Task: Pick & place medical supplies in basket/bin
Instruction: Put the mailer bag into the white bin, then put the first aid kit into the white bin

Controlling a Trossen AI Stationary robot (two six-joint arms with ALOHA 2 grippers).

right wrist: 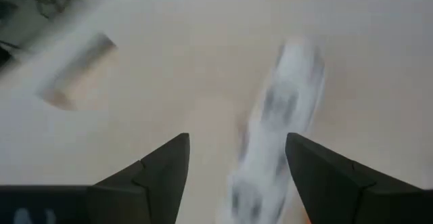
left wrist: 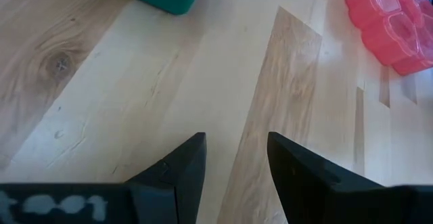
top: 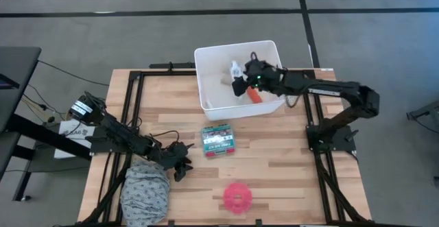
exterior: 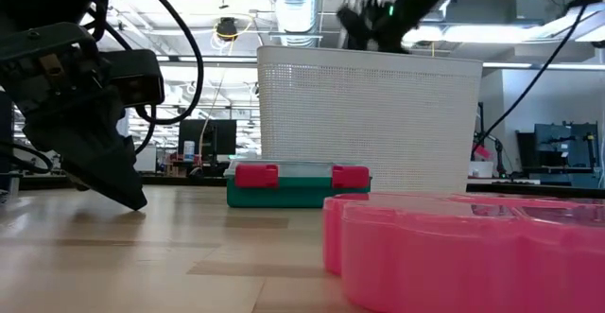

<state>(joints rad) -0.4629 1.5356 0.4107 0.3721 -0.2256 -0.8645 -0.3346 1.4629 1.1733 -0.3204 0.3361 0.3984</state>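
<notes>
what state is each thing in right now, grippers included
left gripper: open, empty, low over the table
right gripper: open, empty, over the bin
bin: upright, holding items
green-and-red box: shut, on table
pink disc: flat on table
cloth bundle: crumpled

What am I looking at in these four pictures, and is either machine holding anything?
You see two dark robot arms working at a wooden table, sorting medical supplies into a white tub. One picture looks straight down from above, one looks level across the tabletop, and two come from cameras on the arms' wrists.

The right claw is over the tub with its fingers apart and nothing between them. Its wrist camera shows a white packet with dark print just below the fingers, and a beige roll lying in the tub below. An orange tube lies there too.

The left claw is low at the table, open and empty, next to a grey patterned cloth bundle.

Still on the table are a green-and-red box and a pink round disc.
</notes>
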